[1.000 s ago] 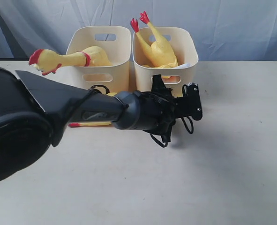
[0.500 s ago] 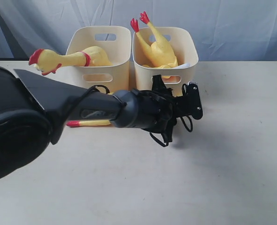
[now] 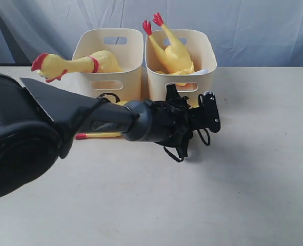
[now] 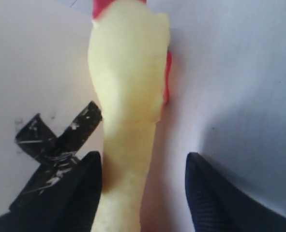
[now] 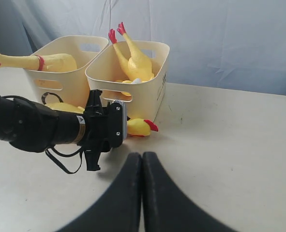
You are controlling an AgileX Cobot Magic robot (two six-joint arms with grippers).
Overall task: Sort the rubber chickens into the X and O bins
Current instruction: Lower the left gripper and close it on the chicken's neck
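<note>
Rubber chicken (image 4: 127, 92) between left hand's (image 4: 142, 166) jaws

Tabletop chicken (image 3: 104, 135) mostly behind left arm (image 3: 59, 107)

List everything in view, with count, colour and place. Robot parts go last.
bins: two, cream, side by side at the back of the table; left bin, right bin.
rubber chickens: three, yellow with red feet and combs; draped chicken hanging over the left bin's rim, feet-up chicken in the right bin, lying chicken on the table in front of the bins.
X mark: one, black tape, beside the lying chicken.
table: one, off-white.
backdrop cloth: one, pale blue, behind the bins.
left gripper: one, black, open, fingers either side of the lying chicken.
right gripper: one, black, shut, holding nothing.
</note>
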